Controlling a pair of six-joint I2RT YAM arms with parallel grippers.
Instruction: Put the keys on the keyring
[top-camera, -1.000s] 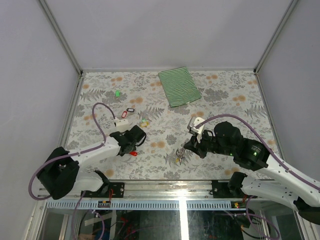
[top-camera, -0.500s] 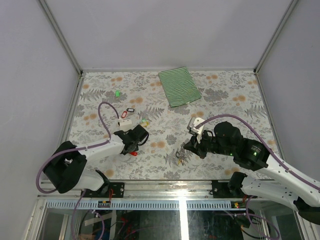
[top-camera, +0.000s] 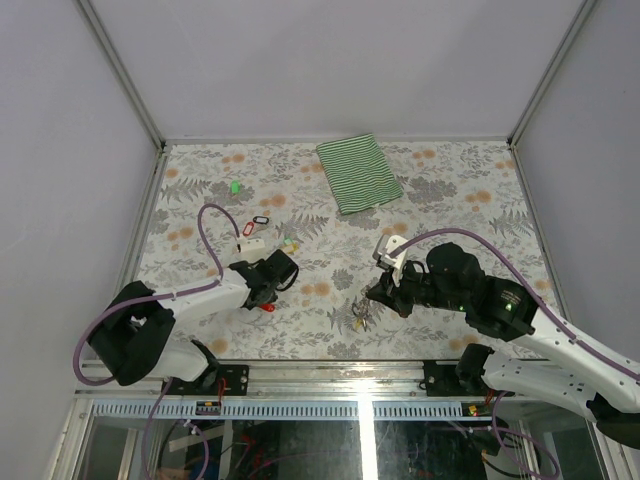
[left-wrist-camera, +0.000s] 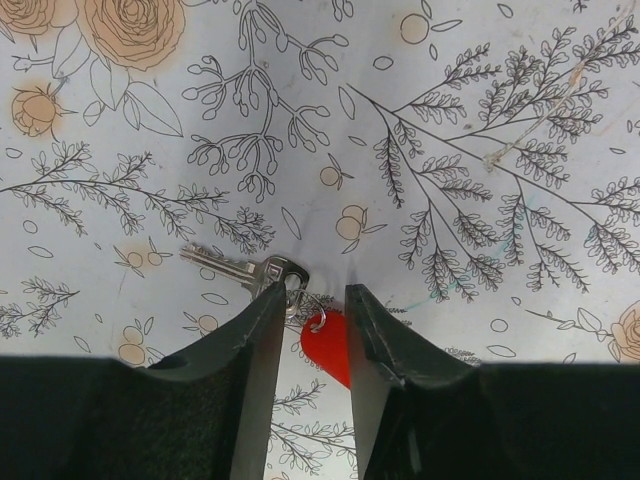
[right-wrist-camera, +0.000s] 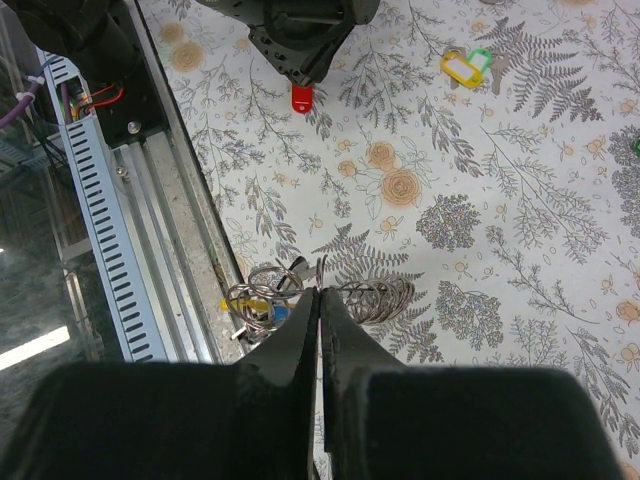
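Down at the left gripper (left-wrist-camera: 315, 295), we see the two fingers standing a narrow way apart, and nothing is clamped between them. The red tag (left-wrist-camera: 328, 350) lies flat on the floral table (left-wrist-camera: 480, 120) in the gap between the fingers, a little behind their tips and nearer the right-hand finger. We cannot tell whether that finger touches it. A small split ring (left-wrist-camera: 318, 322) joins the tag to its silvery key (left-wrist-camera: 238, 269). The key's head sits just ahead of the left-hand fingertip, and its blade points away to the left of both fingers.

Over at the right gripper (right-wrist-camera: 318, 292), the fingers are pinched together with no gap showing. A thin wire of the keyring (right-wrist-camera: 255, 298) rises right at their tips, so we read this as a grip on the ring. Its loops hang just left of the fingertips, with a yellow tag (right-wrist-camera: 228, 303) and a blue tag (right-wrist-camera: 281, 312) bunched among them. More wire loops show just right of the tips.

Well ahead of these fingers, the red tag pokes out from under the left gripper. Off to the right of that, a yellow and green pair of tags (right-wrist-camera: 465, 65) lies on the table.
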